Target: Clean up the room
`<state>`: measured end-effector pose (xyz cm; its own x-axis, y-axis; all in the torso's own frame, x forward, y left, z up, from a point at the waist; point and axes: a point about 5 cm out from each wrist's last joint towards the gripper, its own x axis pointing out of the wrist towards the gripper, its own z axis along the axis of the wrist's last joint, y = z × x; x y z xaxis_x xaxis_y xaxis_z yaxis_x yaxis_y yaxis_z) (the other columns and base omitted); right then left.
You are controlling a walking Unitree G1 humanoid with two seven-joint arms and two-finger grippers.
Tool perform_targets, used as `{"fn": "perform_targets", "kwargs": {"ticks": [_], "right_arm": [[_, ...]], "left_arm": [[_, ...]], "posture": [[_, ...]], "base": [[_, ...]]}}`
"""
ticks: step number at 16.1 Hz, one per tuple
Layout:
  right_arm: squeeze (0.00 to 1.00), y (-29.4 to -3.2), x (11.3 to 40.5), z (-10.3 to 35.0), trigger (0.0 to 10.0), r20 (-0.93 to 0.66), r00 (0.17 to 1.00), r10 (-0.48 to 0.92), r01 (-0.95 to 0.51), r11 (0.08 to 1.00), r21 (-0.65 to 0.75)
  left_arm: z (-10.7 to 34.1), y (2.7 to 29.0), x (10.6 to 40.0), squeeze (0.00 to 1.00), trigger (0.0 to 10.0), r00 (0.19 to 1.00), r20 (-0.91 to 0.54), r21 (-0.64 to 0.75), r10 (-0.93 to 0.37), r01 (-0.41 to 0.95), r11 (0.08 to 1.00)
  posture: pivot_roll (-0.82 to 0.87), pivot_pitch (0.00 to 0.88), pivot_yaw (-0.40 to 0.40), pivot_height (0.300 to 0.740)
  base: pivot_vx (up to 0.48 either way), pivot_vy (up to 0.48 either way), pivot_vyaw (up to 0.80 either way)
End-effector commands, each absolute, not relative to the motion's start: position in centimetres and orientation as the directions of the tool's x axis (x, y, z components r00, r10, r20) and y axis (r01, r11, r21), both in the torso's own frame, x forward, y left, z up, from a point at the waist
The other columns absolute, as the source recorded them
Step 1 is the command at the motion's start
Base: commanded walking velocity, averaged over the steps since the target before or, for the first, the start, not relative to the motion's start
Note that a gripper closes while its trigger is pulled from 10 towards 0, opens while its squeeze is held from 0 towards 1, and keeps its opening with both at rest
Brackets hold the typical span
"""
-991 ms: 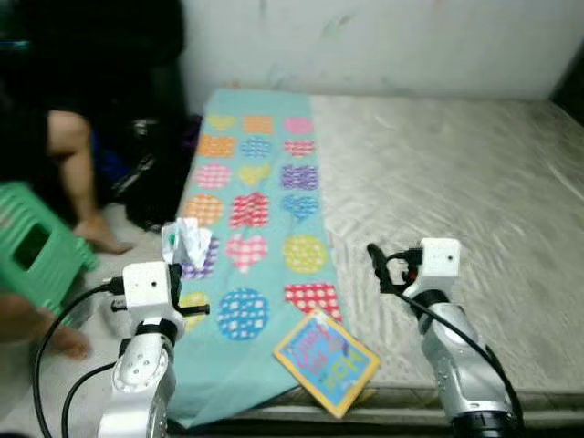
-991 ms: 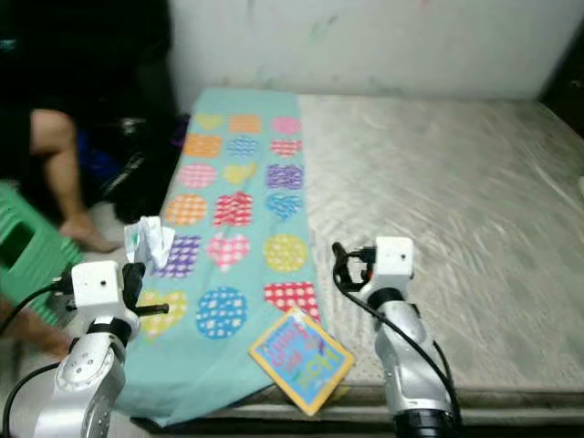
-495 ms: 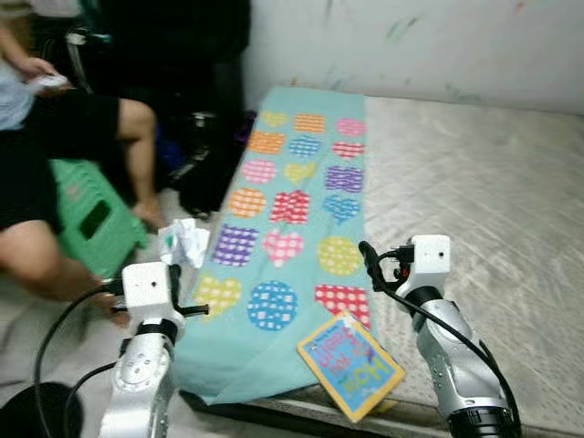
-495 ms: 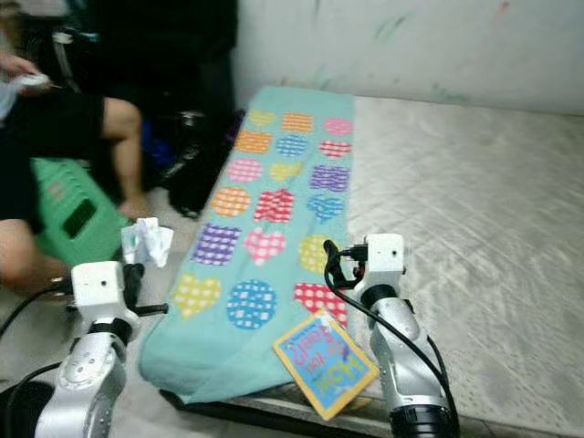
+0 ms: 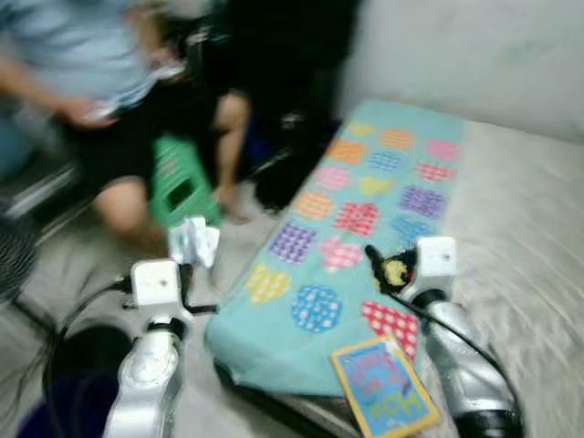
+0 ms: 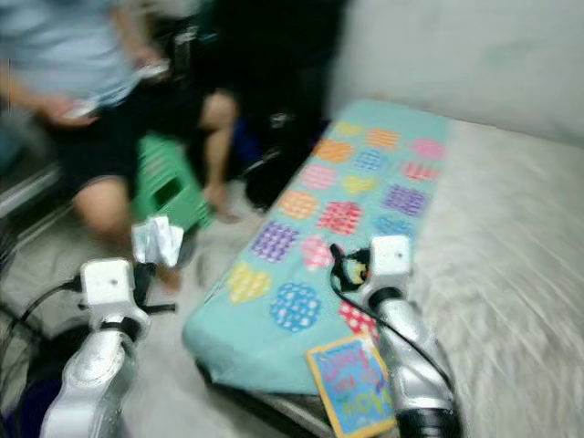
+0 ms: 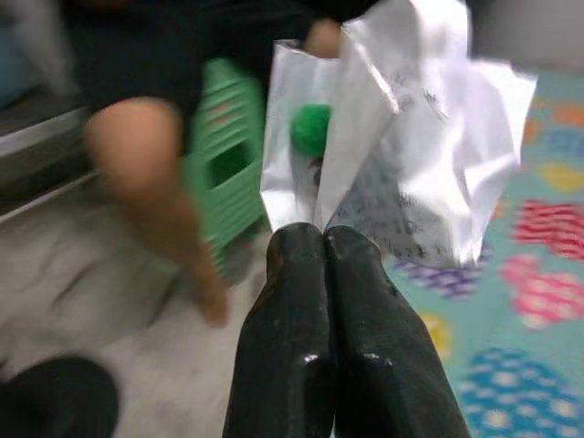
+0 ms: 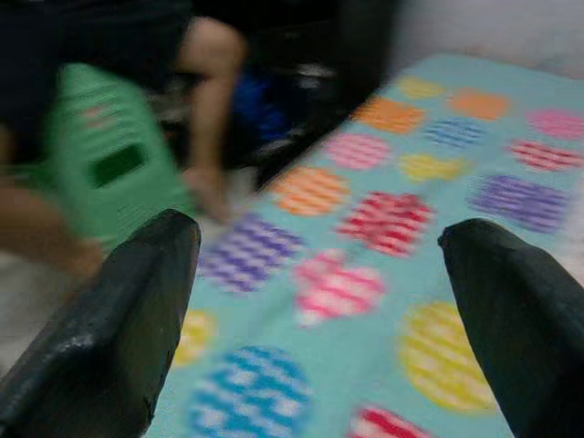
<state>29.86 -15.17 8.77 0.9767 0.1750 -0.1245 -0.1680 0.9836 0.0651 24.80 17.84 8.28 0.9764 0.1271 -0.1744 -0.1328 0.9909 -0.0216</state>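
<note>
— One big bed (image 5: 520,219) takes up most of the scene, doesn't it? What lies on it?

— A bare grey mattress, with a teal sheet (image 5: 365,210) printed with coloured hearts and circles spread along the side nearest the left end effector (image 7: 324,239). The right end effector (image 5: 372,257) hovers over that sheet, above its near half.

— And beside the bed?

— A person (image 5: 100,100) in a light blue top and dark shorts sits on the floor side, beyond the left end effector. Everything is blurred, so little more can be made out. A green plastic stool (image 5: 178,187) stands by the person's legs, past the left end effector and off the bed.

— Anything nearer the robot?

— A colourful children's book (image 5: 383,392) lies on the mattress edge, just below and behind the right end effector, its corner touching the teal sheet.

— Now the task's thing. Where is it?

— A crumpled white paper wrapper (image 7: 401,137) with small print sticks up from the left end effector, held over the floor beside the bed. The two black fingers (image 7: 292,310) are pressed together, clamped on its lower edge.

— And the right one?

— Its fingers (image 8: 119,319) stand wide apart, gripping nothing, with the patterned sheet visible between them.
</note>
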Motion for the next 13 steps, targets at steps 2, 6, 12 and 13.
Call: {"fn": "perform_targets", "kwargs": {"ticks": [2, 6, 12, 13], "right_arm": [[0.0, -15.38, 29.78, 8.78, 10.0, -0.124, 0.976, 0.178, -0.171, 0.983, 0.061], [0.0, -15.21, 29.73, 8.75, 10.0, -0.123, 0.975, 0.186, -0.178, 0.981, 0.073], [0.0, -14.93, 29.65, 8.69, 10.0, -0.121, 0.972, 0.202, -0.193, 0.978, 0.083], [0.0, -14.89, 29.64, 8.7, 10.0, -0.12, 0.972, 0.204, -0.195, 0.977, 0.083]], "left_arm": [[8.57, 17.77, 24.97, 0.0, 0.0, 0.978, -0.163, -0.019, 0.131, -0.136, 0.991], [8.56, 17.89, 24.95, 0.0, 0.0, 0.977, -0.162, -0.014, 0.14, -0.144, 0.989], [8.54, 17.89, 24.96, 0.0, 0.0, 0.977, -0.162, -0.009, 0.139, -0.143, 0.99], [8.53, 17.9, 24.97, 0.0, 0.0, 0.977, -0.162, -0.008, 0.14, -0.143, 0.99]], "posture": [[-0.11, 0.0, -0.001, 0.74], [-0.11, 0.0, 0.0, 0.74], [-0.11, 0.0, 0.004, 0.74], [-0.11, 0.0, 0.004, 0.74]], "base": [[0.0, 0.0, 0.8], [0.0, 0.0, 0.8], [0.0, 0.0, 0.8], [0.0, 0.0, 0.8]]}}
